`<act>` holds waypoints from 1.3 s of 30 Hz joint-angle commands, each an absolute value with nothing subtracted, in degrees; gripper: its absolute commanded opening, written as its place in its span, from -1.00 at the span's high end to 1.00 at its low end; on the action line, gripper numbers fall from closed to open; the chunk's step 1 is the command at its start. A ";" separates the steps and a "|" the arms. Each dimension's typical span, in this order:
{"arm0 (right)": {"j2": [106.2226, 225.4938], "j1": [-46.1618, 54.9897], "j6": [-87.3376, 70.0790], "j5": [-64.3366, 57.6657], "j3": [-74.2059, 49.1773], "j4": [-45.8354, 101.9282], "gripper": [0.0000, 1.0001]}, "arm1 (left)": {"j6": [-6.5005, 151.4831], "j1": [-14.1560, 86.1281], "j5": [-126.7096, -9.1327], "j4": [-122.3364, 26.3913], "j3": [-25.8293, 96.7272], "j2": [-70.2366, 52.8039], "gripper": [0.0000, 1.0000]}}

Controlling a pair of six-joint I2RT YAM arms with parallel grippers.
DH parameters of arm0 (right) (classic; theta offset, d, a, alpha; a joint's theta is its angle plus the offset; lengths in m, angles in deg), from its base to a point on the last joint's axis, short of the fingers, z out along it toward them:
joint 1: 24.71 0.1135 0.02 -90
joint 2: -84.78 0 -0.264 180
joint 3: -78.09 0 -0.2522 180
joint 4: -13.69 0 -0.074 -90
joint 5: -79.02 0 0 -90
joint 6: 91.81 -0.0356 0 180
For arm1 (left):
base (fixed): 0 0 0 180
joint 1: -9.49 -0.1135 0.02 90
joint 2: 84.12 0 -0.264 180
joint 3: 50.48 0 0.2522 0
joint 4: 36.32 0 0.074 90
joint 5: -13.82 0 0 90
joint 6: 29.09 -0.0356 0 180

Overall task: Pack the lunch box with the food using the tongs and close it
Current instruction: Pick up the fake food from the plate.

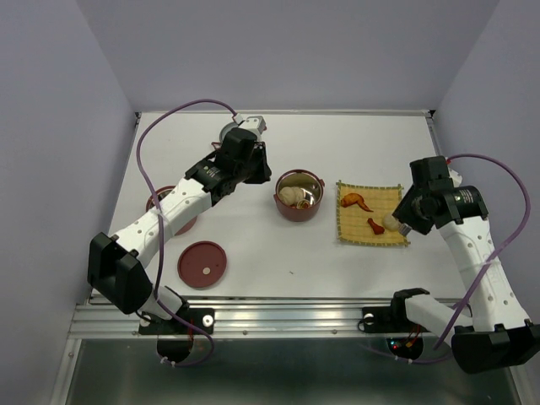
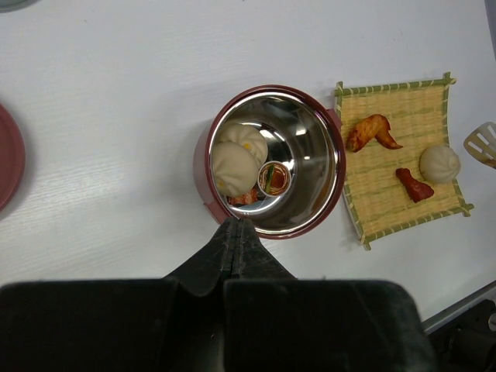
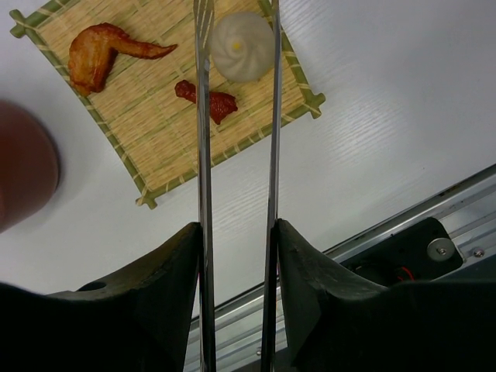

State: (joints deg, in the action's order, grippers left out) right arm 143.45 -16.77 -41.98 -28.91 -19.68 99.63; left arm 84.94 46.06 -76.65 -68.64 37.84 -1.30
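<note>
Right hand [image 3: 239, 232] clamps the tongs [image 3: 204, 155], arms half spread and running straight ahead, the pale bun [image 3: 242, 45] showing between their tips on the mat [image 3: 147, 132]. To its left on the bench [image 1: 253, 245] stands the lunch box [image 1: 297, 216], just beyond the left hand [image 2: 235, 232], open and holding two buns.
</note>
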 commanded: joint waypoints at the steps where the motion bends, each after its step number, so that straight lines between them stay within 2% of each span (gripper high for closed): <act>1: 142.17 -16.71 -42.25 -28.55 -19.42 98.73 0.04 | 84.11 45.87 -76.45 -66.51 37.64 -1.33 1.00; 8: 141.38 -16.71 -42.25 -27.33 -21.70 97.94 -0.04 | 84.03 45.87 -76.45 -66.42 37.55 -1.15 1.00; 27: 142.08 -16.71 -41.10 -24.43 -26.89 94.34 -0.03 | 84.11 45.96 -76.45 -66.34 37.46 -0.63 1.00; 31: 142.35 -16.71 -40.84 -24.07 -26.80 93.90 0.10 | 84.20 45.87 -76.45 -66.25 37.46 -0.63 1.00; 39: 142.43 -16.71 -40.49 -24.77 -23.29 95.47 0.65 | 84.12 45.87 -76.45 -66.34 37.63 -0.54 1.00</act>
